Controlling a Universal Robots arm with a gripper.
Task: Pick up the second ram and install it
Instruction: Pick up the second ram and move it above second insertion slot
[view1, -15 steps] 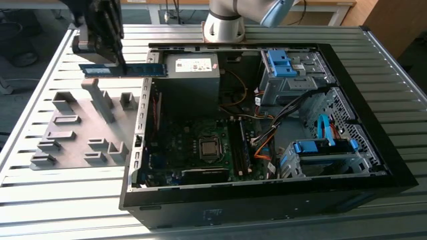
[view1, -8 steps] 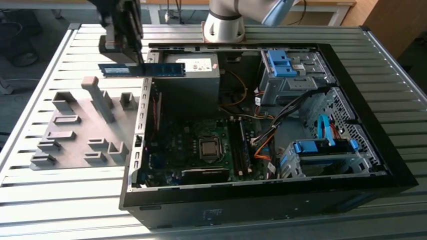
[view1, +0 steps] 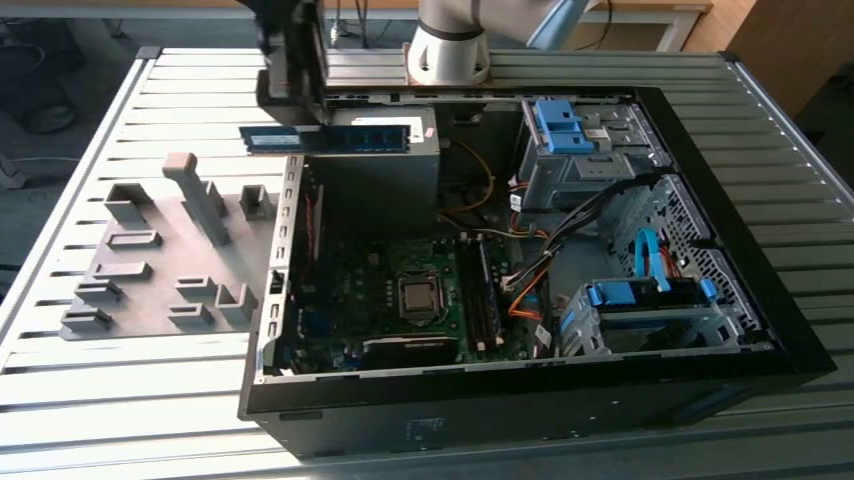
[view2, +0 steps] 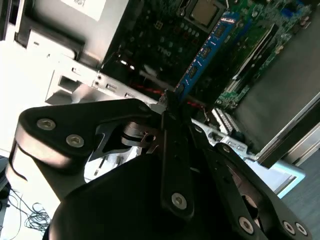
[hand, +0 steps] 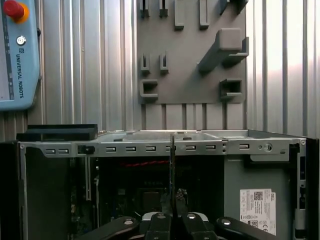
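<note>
Table (view1: 120, 400) and PC case (view1: 561, 395) sit below the jaws pinching the second ram (view1: 363, 136) by its faces; I judge it light, stiff, fragile.

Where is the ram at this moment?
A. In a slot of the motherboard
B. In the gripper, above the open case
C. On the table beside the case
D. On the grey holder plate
B: in the exterior view the gripper is shut on the ram and holds it level above the far end of the case.
</note>
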